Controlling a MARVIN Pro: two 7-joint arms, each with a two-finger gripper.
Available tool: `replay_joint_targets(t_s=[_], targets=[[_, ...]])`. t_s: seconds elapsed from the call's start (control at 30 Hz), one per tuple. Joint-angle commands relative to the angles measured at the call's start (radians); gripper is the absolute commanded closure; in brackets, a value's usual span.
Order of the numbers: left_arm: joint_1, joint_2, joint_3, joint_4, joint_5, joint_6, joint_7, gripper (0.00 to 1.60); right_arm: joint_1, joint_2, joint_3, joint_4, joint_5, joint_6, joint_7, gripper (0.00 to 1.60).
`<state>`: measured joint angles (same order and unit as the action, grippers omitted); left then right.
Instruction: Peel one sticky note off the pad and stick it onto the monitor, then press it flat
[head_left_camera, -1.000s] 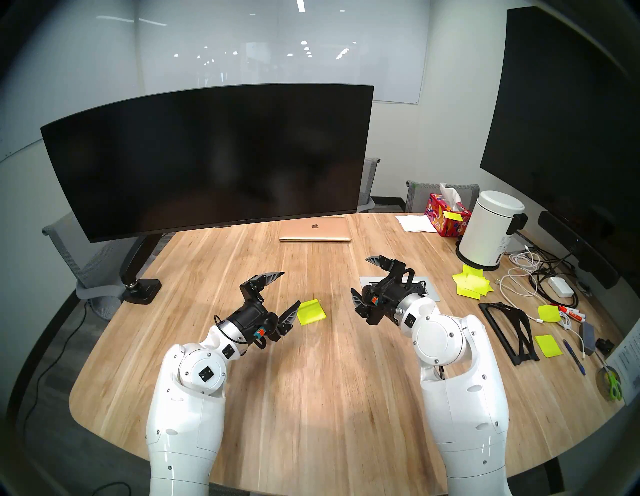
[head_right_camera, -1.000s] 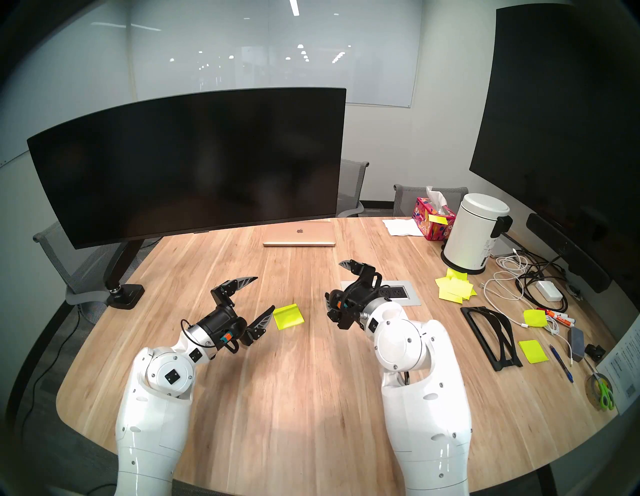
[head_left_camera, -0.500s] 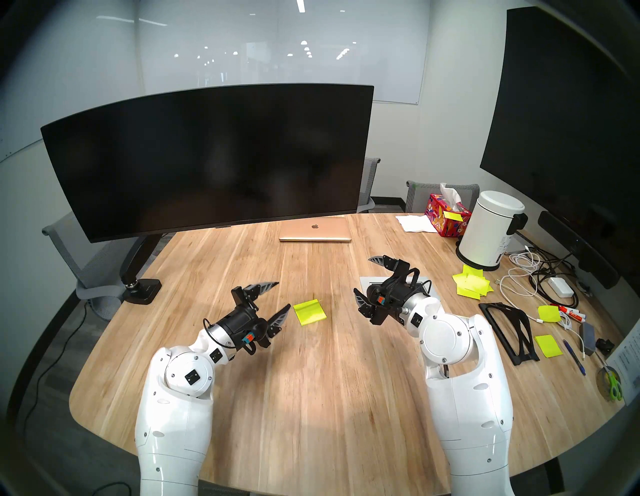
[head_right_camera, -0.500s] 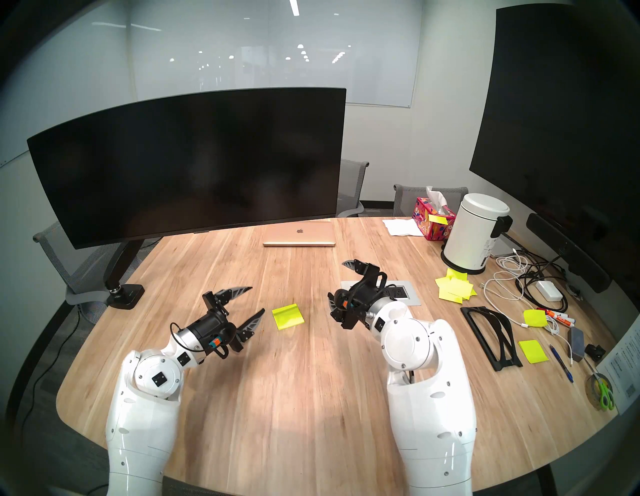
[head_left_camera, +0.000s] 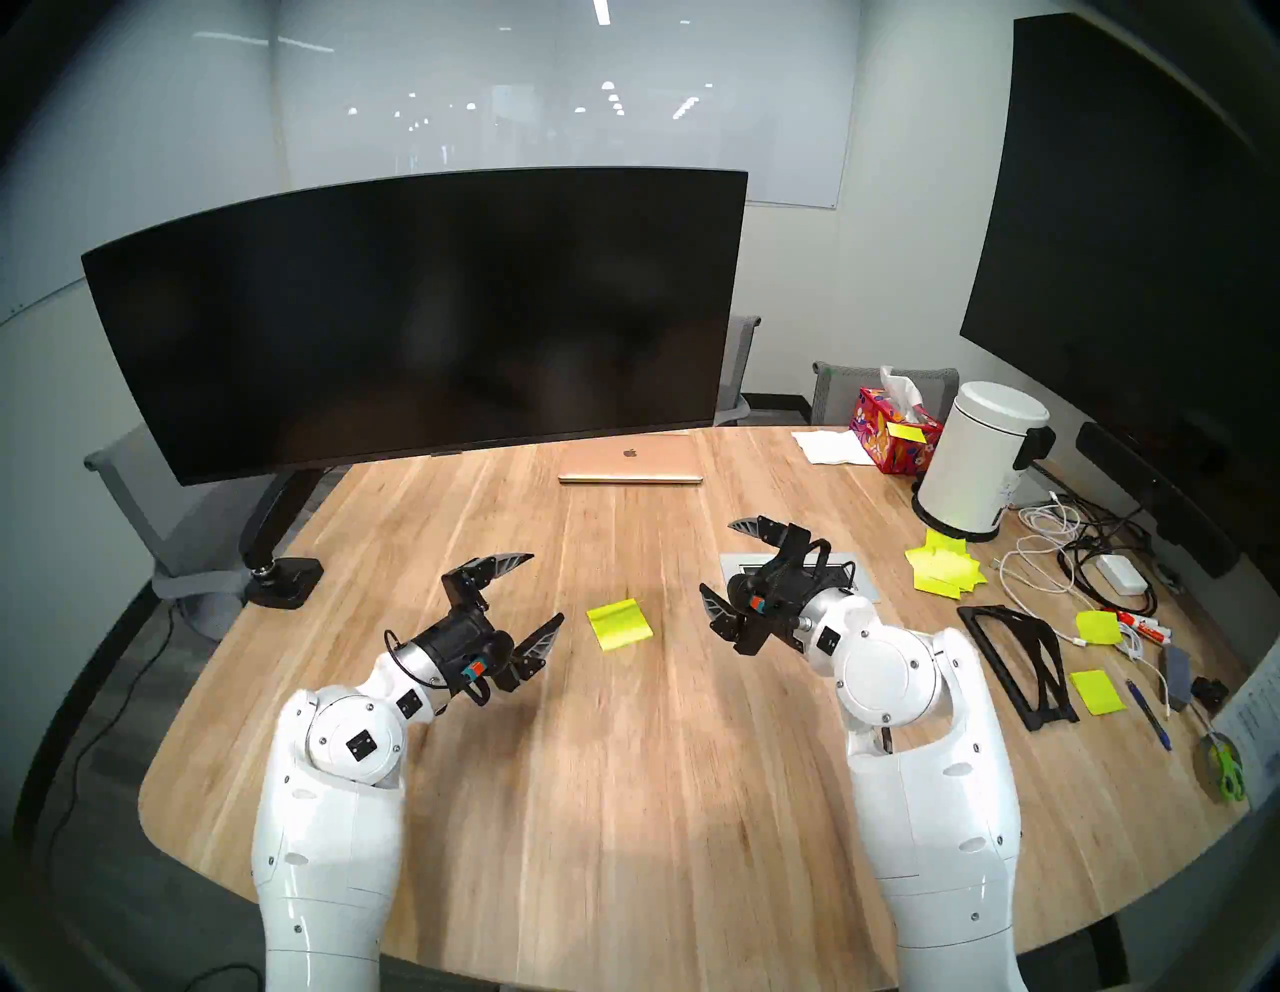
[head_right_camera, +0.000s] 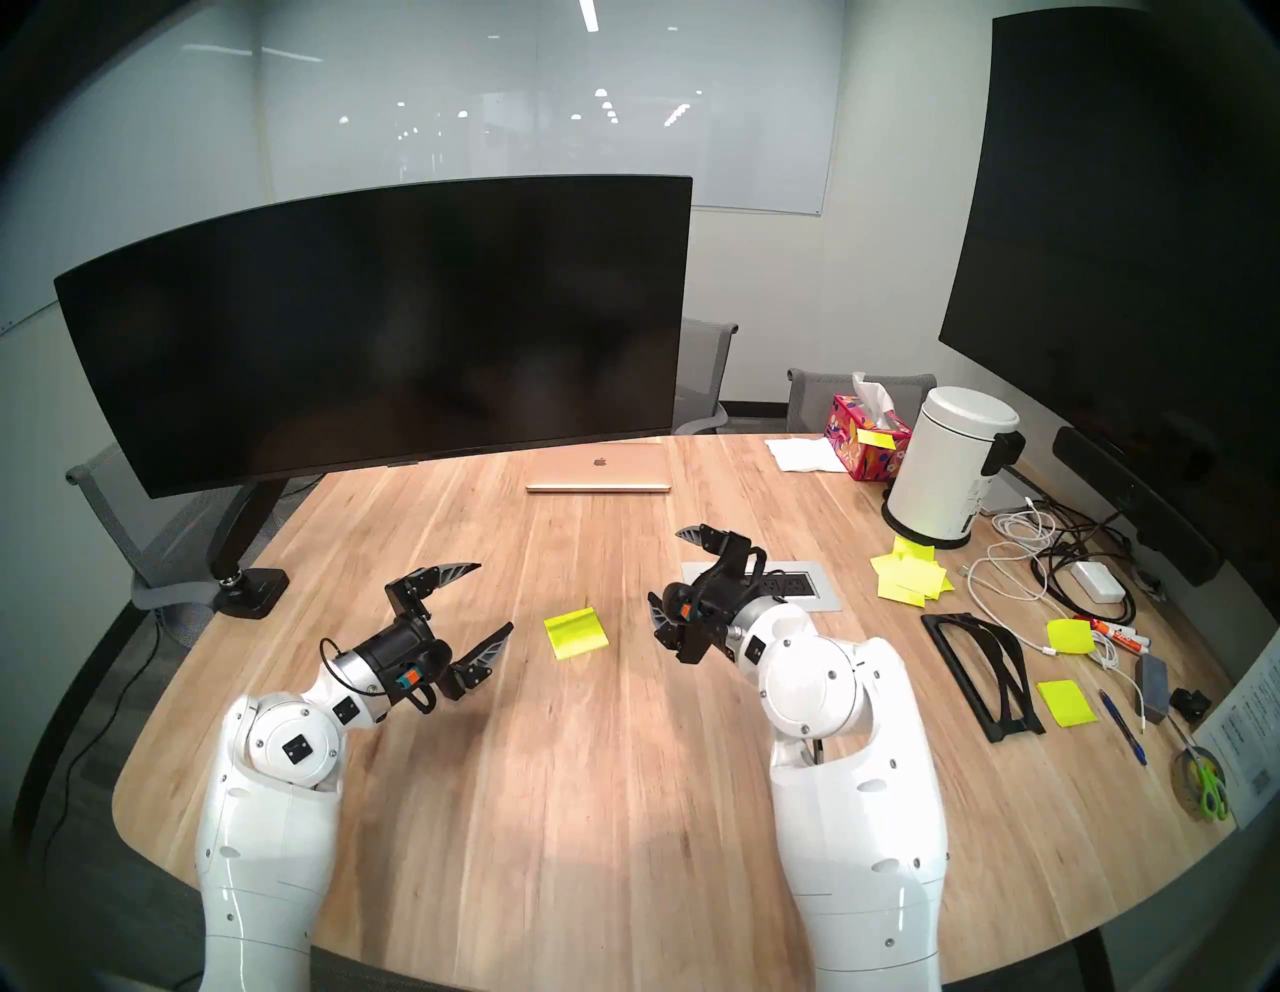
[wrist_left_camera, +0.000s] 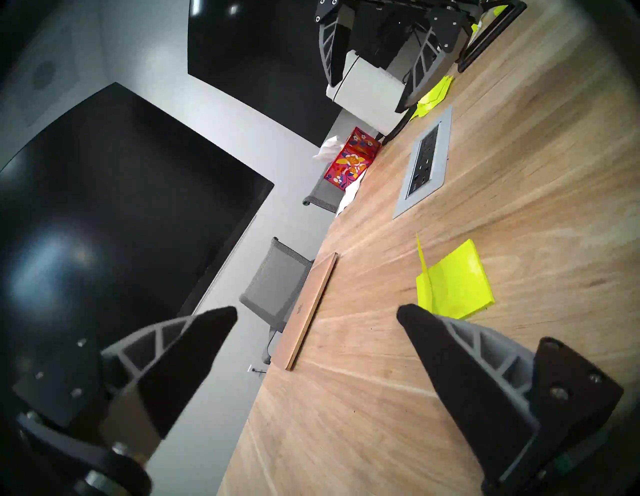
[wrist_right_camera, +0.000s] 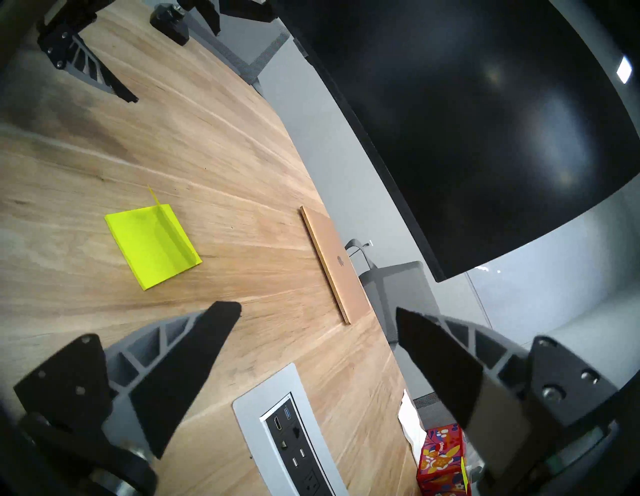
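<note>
The pad (head_left_camera: 618, 625) (head_right_camera: 576, 632) is a neon yellow-green square lying flat on the wooden table between my two grippers. Its top sticky note (wrist_left_camera: 424, 263) (wrist_right_camera: 162, 221) has its far edge curled up; the rest lies on the pad (wrist_left_camera: 453, 284) (wrist_right_camera: 152, 242). My left gripper (head_left_camera: 546, 586) (head_right_camera: 496, 595) (wrist_left_camera: 317, 310) hovers just left of the pad, open and empty. On the pad's right, my right gripper (head_left_camera: 717, 558) (head_right_camera: 665, 565) (wrist_right_camera: 318, 307) is also open and empty. The wide curved black monitor (head_left_camera: 415, 325) (head_right_camera: 374, 332) stands behind on its arm mount.
A closed gold laptop (head_left_camera: 630, 461) lies under the monitor's right end. A grey outlet panel (head_left_camera: 862, 578) sits beneath my right gripper. Farther right are a pile of loose yellow sheets (head_left_camera: 945, 571), a white bin (head_left_camera: 983, 461), a tissue box (head_left_camera: 893, 429), cables and a tall flat screen (head_left_camera: 1122, 242).
My left gripper has drawn back to the left and toward me, away from the pad's left edge. The right gripper has barely shifted. The pad lies where it was.
</note>
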<state>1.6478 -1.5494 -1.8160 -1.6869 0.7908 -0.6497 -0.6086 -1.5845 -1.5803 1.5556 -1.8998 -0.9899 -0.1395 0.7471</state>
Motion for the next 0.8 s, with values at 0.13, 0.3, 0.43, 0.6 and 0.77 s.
replay_joint_targets(t_s=[0.13,0.3,0.43,0.6,0.77], targets=[[-0.013,-0.011,0.003,-0.015,-0.005,0.003,0.009,0.0,0.06,-0.006,-0.053,0.016,-0.014,-0.001,0.045,0.0],[-0.013,-0.011,0.003,-0.015,-0.004,0.003,0.009,0.0,0.078,-0.01,-0.075,0.029,-0.027,0.016,0.092,0.0],[-0.013,-0.011,0.003,-0.015,-0.004,0.002,0.009,0.0,0.094,-0.012,-0.082,0.043,-0.04,0.022,0.111,0.0],[-0.014,-0.013,0.002,-0.015,-0.004,0.001,0.008,0.0,0.121,-0.012,-0.076,0.062,-0.031,0.023,0.145,0.0],[-0.014,-0.014,0.001,-0.015,-0.003,0.0,0.007,0.0,0.143,0.004,-0.07,0.085,-0.025,0.001,0.165,0.0]])
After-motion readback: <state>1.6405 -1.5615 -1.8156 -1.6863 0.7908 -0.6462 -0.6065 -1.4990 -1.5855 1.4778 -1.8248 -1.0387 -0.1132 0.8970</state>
